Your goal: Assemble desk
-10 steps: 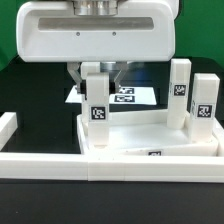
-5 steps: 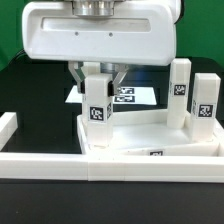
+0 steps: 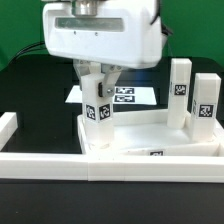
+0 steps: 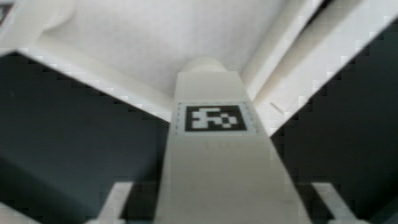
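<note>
four legs stand up out of the desk top in the exterior view. nearest the camera, at 6 o'clock, the low white border wall crosses the frame. just behind it lies the tray-like top, rim raised, a small tag on its front edge.

at about 9 o'clock on the top, the near-corner leg stands upright with its tag facing the camera. the gripper comes down from 12 o'clock onto this leg's upper end, fingers clamped on its sides. the wrist view looks along the same leg, its tag in plain sight, a finger on each side.

at 3 o'clock two more legs stand in the far sockets, close together. beyond, toward 12 o'clock, the marker board lies flat on the black table.

risk, as judged: whether the leg is fully seated cannot be told. if the grip twists off-axis, the leg could jam or cross in its socket; a sideways pull could drag the top against the wall.
</note>
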### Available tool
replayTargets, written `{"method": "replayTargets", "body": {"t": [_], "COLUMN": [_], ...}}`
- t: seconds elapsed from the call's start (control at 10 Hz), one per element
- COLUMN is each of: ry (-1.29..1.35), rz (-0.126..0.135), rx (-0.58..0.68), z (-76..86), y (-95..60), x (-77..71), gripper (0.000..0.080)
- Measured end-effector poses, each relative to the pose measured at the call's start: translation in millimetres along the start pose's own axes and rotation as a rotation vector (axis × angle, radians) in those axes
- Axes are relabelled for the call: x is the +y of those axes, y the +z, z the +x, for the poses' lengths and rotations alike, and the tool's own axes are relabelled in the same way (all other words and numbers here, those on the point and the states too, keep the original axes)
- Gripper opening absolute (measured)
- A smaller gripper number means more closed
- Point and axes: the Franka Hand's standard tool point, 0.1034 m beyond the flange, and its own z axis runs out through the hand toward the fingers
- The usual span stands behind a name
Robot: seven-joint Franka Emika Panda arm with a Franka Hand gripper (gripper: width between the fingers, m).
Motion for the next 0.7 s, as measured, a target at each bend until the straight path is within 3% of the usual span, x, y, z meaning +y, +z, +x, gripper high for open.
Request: {"method": "replayTargets", "body": {"t": [0.3,0.7], "ry": [0.300,0.476], "rz": [-0.034,-0.038], "rx": [-0.031,-0.035], "z": [0.7,0.3], "y": [0.8,1.1], "x": [-1.2,-1.0], "gripper": [0.0288,0.0289]}}
